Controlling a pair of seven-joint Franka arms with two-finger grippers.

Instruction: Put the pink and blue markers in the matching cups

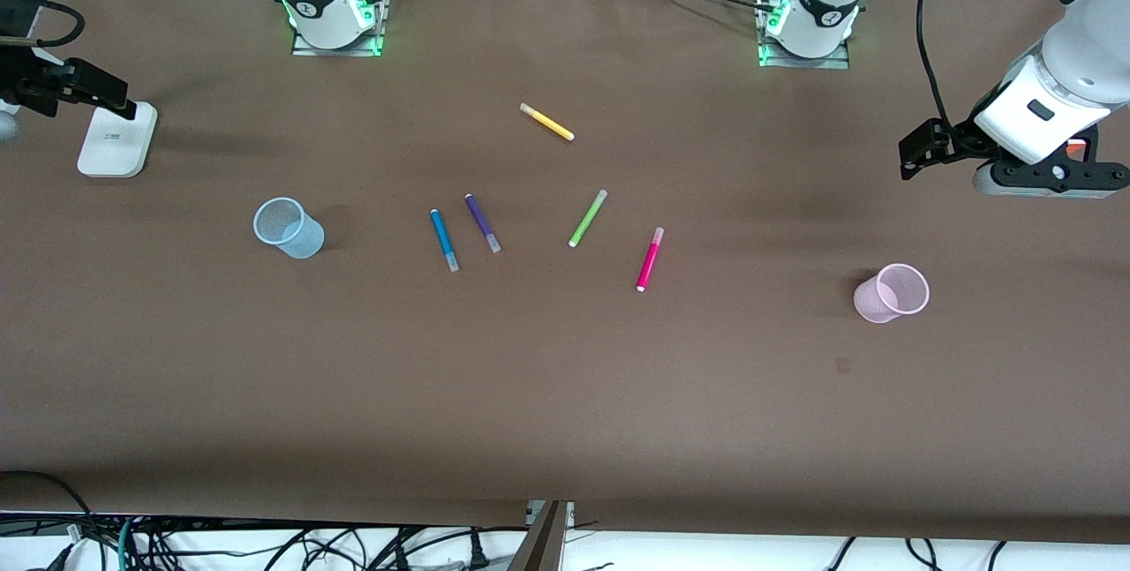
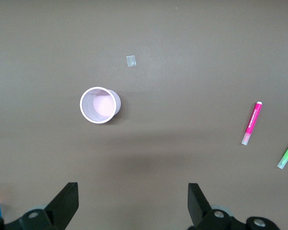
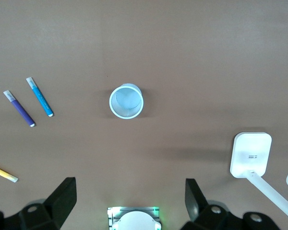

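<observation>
The pink marker lies flat mid-table; it also shows in the left wrist view. The blue marker lies flat toward the right arm's end and shows in the right wrist view. The pale blue cup stands upright and empty toward the right arm's end. The pale pink cup stands upright and empty toward the left arm's end. My left gripper hangs open and empty, high over the table's left-arm end. My right gripper is open and empty, high above the blue cup's area, and at the left edge of the front view.
A purple pen lies beside the blue marker, a lime-green pen beside the pink one, and a yellow pen nearer the bases. A white stand base with a white arm sits at the right arm's end. A small patch marks the cloth.
</observation>
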